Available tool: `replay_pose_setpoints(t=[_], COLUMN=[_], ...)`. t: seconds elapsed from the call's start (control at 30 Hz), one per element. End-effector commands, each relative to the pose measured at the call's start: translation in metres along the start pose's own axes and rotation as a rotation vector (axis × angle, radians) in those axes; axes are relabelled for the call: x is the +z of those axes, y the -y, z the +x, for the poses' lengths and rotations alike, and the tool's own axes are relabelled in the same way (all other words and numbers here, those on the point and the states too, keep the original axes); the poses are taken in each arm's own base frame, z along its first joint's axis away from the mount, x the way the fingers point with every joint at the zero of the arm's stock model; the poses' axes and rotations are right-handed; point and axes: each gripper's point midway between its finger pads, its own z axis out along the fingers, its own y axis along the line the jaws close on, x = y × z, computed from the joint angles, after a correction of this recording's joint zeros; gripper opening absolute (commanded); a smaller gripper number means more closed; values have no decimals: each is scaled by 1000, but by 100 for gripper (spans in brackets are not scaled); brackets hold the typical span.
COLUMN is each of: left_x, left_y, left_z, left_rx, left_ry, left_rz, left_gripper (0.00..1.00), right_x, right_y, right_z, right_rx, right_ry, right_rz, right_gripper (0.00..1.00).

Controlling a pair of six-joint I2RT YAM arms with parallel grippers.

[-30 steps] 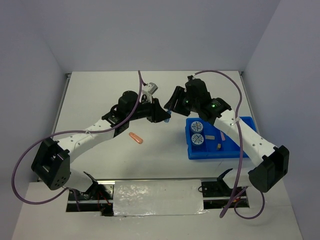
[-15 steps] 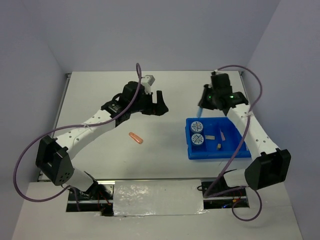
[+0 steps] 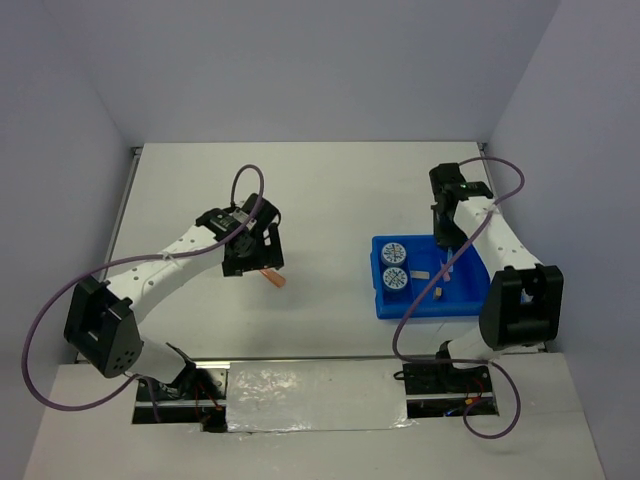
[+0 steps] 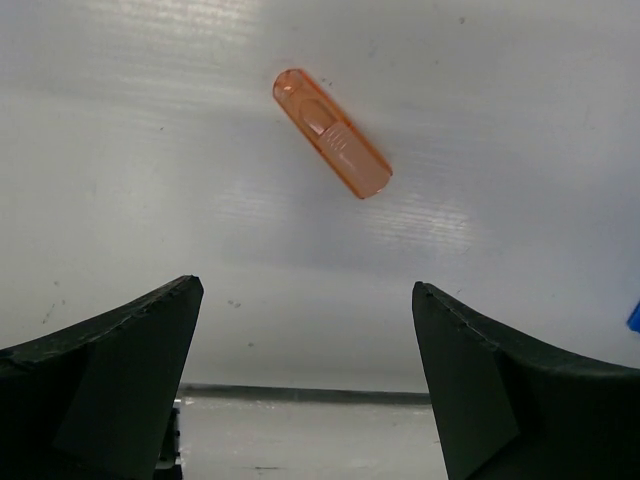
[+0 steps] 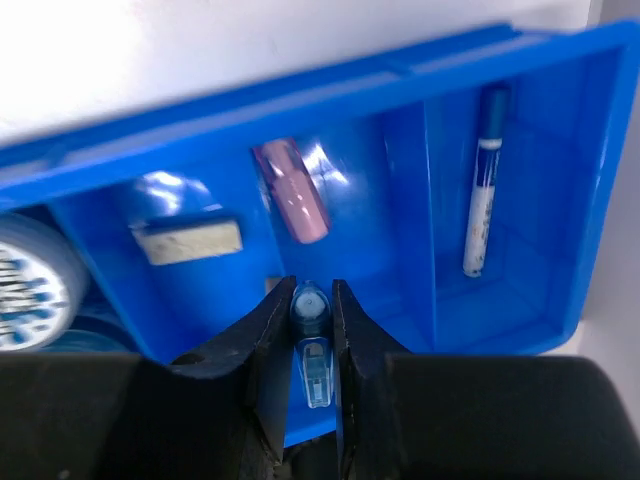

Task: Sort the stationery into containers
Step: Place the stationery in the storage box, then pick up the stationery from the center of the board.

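My left tool (image 4: 305, 290) hangs released over the table (image 4: 120, 150), jaws wide apart, with the orange bar (image 4: 332, 133) lying flat just beyond them. My right tool (image 5: 312, 288) is clenched on the light-blue bar (image 5: 311, 345) above the blue tray (image 5: 600, 150), where the pink bar (image 5: 292, 205) and the pen (image 5: 482, 180) lie in neighbouring compartments.

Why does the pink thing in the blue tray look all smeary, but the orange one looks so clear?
Right wrist view: the pink bar is blurred, and white glare spots sit on the blue tray beside it. Left wrist view: the orange bar is in sharp focus, lying on a table with a streaky pale sheen.
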Motion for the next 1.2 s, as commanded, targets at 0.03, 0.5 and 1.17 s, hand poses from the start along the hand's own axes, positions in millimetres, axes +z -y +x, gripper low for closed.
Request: replay_pose_setpoints(t=[0.03, 0.5, 1.17], left_x=[-8, -18, -70], left_y=[-7, -80, -159], left_z=[1, -44, -69], left_rx=[-61, -157, -397], left_ry=[7, 100, 251], left_rz=[-22, -157, -197], left_gripper=[99, 99, 100], right_x=[7, -79, -101], right_y=[14, -79, -445], right_z=[9, -26, 58], right_rx=[-20, -80, -755], right_ry=[-26, 188, 191], right_rz=[81, -217, -650], right_gripper=[22, 82, 80])
